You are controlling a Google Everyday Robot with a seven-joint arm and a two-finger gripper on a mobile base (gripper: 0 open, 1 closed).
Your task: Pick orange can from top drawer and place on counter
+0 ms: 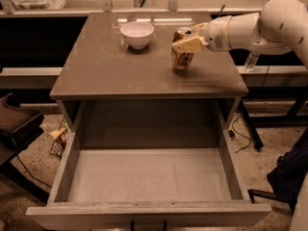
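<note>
The orange can (182, 59) stands upright on the counter (106, 71), right of centre, its silver top showing. My gripper (184, 38) comes in from the right and is shut on the can's upper part, one cream finger (187, 45) across its front and the other behind it. The can's base appears to touch the counter top. The top drawer (144, 174) is pulled fully out below the counter, and its grey floor holds nothing.
A white bowl (137, 34) sits on the counter to the left of the can. My white arm (255, 28) reaches over the counter's right edge. A dark chair (17, 124) stands at the left and a dark bag (291, 172) at the right on the floor.
</note>
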